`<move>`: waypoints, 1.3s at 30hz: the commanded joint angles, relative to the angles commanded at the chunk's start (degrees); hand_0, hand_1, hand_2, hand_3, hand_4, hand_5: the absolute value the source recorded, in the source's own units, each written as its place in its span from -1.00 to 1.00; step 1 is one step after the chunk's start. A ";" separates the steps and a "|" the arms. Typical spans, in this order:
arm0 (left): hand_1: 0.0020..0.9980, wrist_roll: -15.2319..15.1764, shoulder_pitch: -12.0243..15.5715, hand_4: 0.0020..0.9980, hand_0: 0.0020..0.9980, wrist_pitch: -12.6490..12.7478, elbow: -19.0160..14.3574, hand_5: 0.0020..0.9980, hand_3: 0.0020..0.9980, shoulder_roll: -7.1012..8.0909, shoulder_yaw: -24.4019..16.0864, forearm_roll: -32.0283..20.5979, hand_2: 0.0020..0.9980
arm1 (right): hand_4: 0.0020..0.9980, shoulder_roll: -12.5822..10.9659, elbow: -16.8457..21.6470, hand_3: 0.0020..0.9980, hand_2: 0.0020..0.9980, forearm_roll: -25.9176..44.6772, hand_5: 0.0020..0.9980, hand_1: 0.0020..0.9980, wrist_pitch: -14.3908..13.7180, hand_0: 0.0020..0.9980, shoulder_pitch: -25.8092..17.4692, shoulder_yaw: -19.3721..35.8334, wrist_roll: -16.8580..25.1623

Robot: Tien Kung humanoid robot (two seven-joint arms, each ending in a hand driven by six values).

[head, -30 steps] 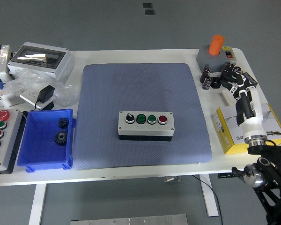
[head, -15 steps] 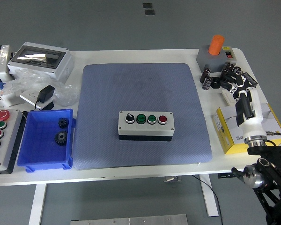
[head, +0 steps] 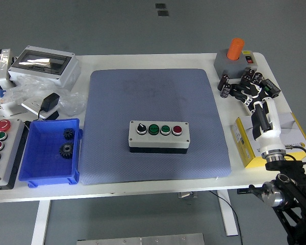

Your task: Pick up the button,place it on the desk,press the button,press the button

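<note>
The button box (head: 159,135) sits on the blue mat (head: 158,97). It looks hard and a bit heavy; grab its 2 long sides. The right hand (head: 247,88), far right of the box, has loose fingers holding nothing.

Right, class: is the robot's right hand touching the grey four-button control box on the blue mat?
Apart. The head view shows the right hand at the table's right edge, with bare blue mat between it and the grey four-button control box.

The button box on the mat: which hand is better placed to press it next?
Right, probably. The right hand is over the table's right side, fingers spread and holding nothing, with bare mat between it and the button box. No left hand is in view.
</note>
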 joint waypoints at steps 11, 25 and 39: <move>0.37 0.06 0.26 0.44 0.35 0.08 0.00 -0.39 0.32 0.14 -0.25 0.34 0.18 | 0.73 0.42 -1.03 0.37 0.41 0.16 0.40 0.30 0.20 0.40 0.02 0.00 -0.08; 0.37 0.11 0.11 0.43 0.35 0.23 0.00 -0.40 0.31 0.27 -0.47 0.47 0.18 | 0.73 0.65 -1.60 0.36 0.39 0.37 0.39 0.29 0.47 0.39 0.16 -0.38 0.00; 0.37 0.64 -0.16 0.42 0.35 0.43 0.00 -0.41 0.31 0.13 -0.17 -0.73 0.18 | 0.72 0.64 -1.58 0.35 0.39 0.28 0.38 0.29 0.25 0.39 1.20 -0.39 -0.08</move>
